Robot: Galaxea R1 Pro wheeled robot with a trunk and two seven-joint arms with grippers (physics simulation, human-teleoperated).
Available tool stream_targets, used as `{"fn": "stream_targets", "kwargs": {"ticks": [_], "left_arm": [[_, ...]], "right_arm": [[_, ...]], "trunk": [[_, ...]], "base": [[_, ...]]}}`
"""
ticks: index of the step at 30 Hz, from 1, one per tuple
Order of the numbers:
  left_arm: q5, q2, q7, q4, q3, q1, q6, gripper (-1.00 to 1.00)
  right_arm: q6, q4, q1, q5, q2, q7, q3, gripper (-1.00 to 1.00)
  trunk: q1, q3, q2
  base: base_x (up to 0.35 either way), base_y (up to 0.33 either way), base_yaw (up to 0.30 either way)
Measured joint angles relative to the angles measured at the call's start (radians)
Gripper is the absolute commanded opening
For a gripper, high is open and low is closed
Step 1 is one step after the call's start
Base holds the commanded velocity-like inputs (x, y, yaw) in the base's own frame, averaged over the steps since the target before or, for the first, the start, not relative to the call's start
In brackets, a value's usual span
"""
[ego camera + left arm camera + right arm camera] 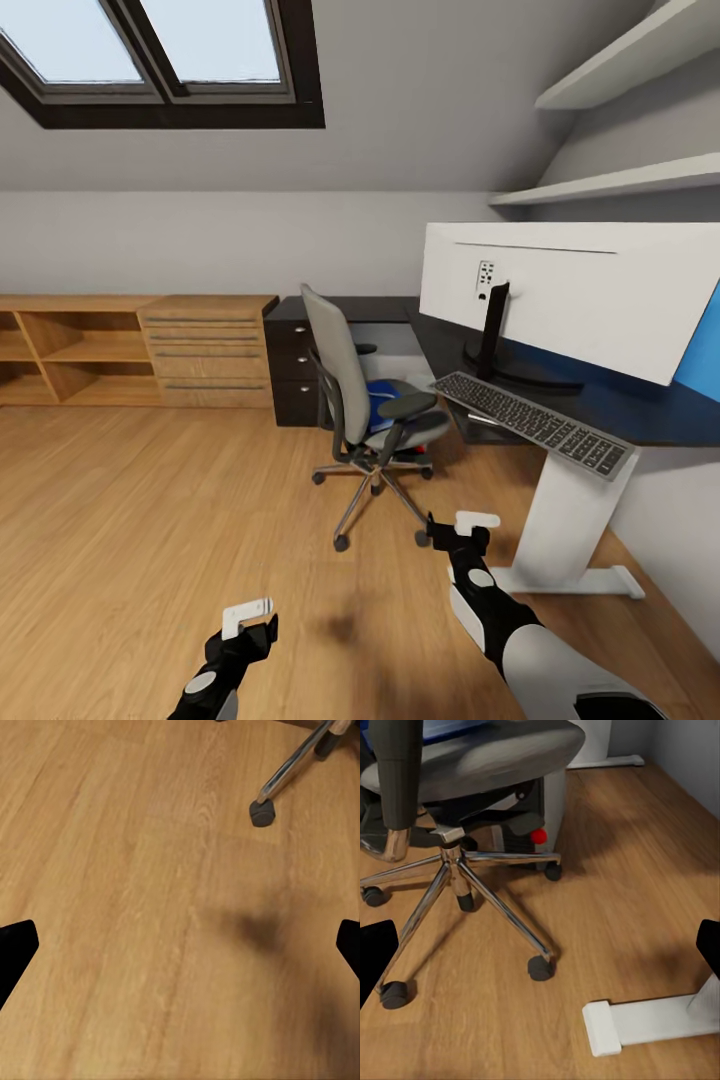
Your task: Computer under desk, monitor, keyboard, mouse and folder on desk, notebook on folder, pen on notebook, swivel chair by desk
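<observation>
Both grippers low over wooden floor (150, 520), nothing held: left gripper (247, 622) at 7 o'clock, right gripper (462, 530) at 5 o'clock, jaws of each spread wide. Swivel chair (345, 390) at centre, just beside table (660, 410), back turned to room. Blue folder (382, 404) lies on chair seat. Monitor (570, 295) stands on table at 2 o'clock, white back showing; keyboard (535, 422) at table's near edge before it.

left tool (250, 616): black, white tips | right tool (465, 528): black, grey-white forearm shell
</observation>
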Motion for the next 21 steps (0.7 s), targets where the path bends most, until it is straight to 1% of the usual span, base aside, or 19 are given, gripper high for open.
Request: {"fn": "stream_targets", "kwargs": {"ticks": [21], "left_arm": [[-0.003,-0.001,0.0,0.003,0.0,0.0,0.004,1.0]], "right_arm": [[-0.001,-0.003,0.0,-0.002,-0.003,-0.001,0.0,1.0]], "trunk": [[0.081,-0.066,-0.147]], "base": [[0.0,0.0,0.0]]}}
